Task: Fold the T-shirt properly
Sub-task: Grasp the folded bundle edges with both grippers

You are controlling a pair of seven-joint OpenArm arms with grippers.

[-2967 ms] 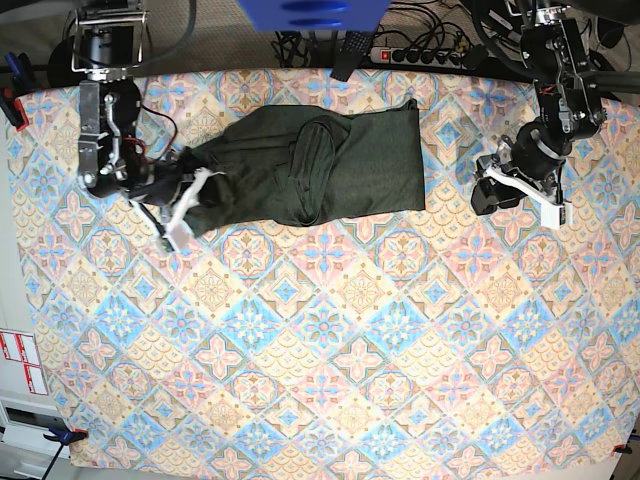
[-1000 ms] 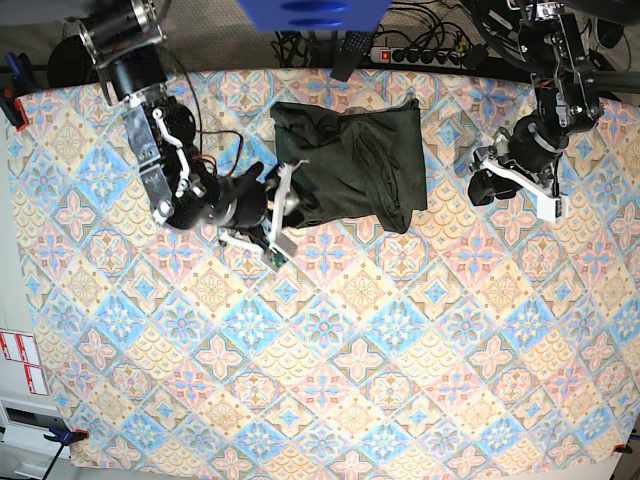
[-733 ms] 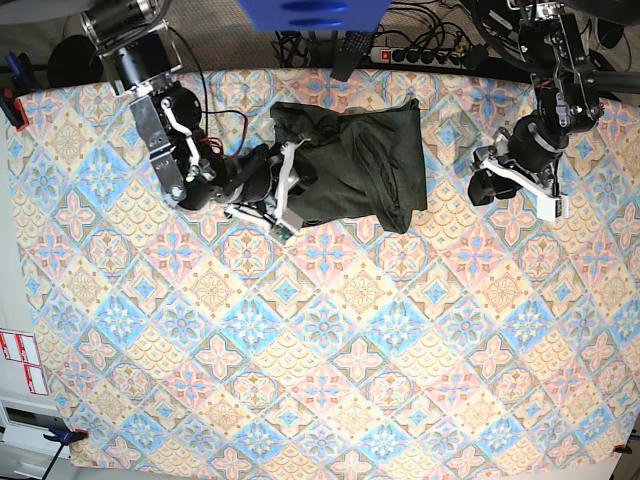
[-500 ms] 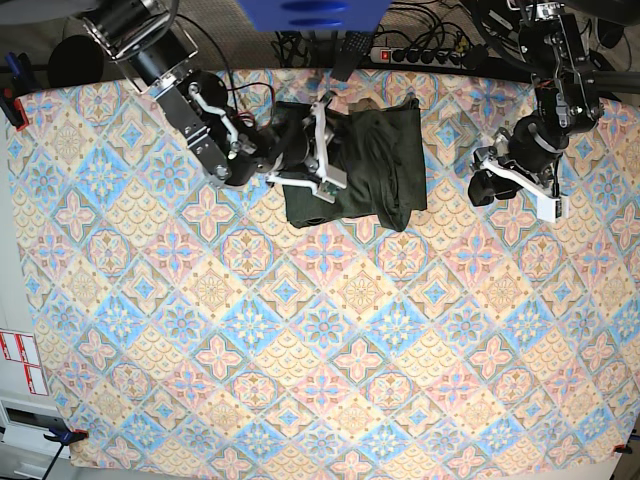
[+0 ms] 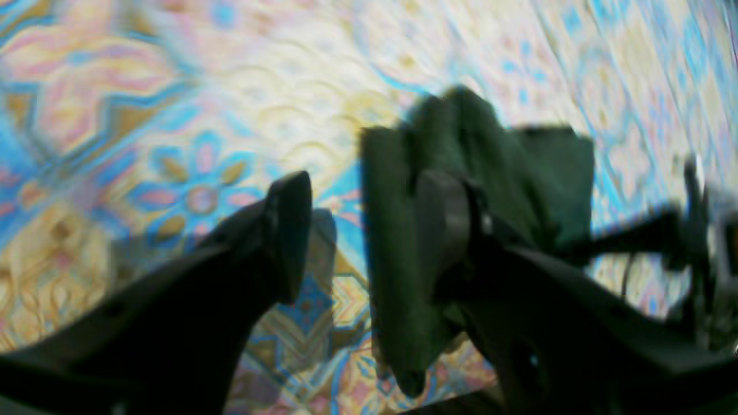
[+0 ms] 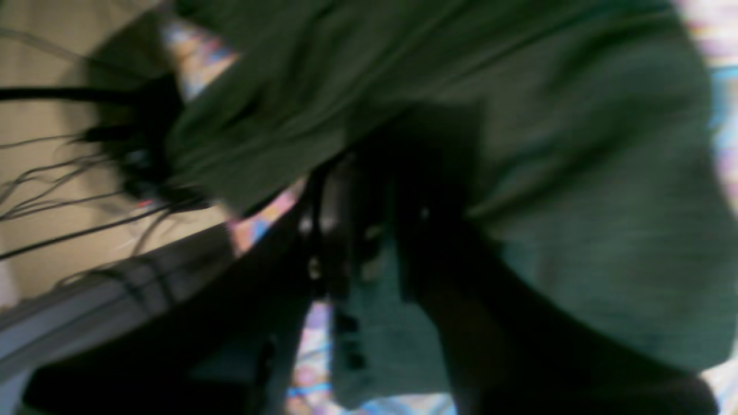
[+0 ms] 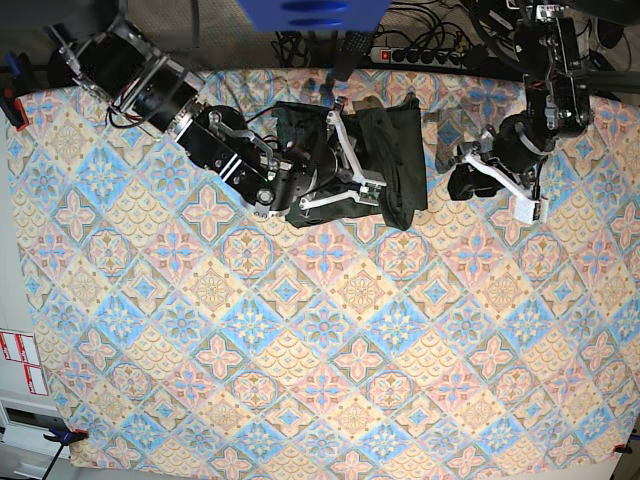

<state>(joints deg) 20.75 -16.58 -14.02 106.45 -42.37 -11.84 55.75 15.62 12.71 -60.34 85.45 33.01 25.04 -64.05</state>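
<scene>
Lay bunched as a compact dark olive-green bundle, the T-shirt (image 7: pixel 385 165), plain soft knit with no print, thick folds stacked at its near edge and a rounded roll hanging toward the patterned tablecloth (image 7: pixel 330 350). Sat near the far edge of the cloth, directly under and around the right gripper (image 7: pixel 345 160), with most of the fabric spread just beyond its fingertips toward the left arm. Filled nearly the whole right wrist view (image 6: pixel 576 230), pressed against the dark fingers (image 6: pixel 357 230); too blurred there to tell how far the jaws stood apart or whether cloth was pinched between them. Reached across the shirt's top, the right arm, compared with half a second before, when the gripper was at the shirt's outer corner; narrower now, the bundle, than three seconds back, when it stretched wide across the cloth. Hovered just beside the shirt's other edge, the left gripper (image 7: pixel 462 175), nearer than before. Stood spread apart and empty in the left wrist view (image 5: pixel 357 225), the shirt (image 5: pixel 519 173) visible beyond the fingers.
</scene>
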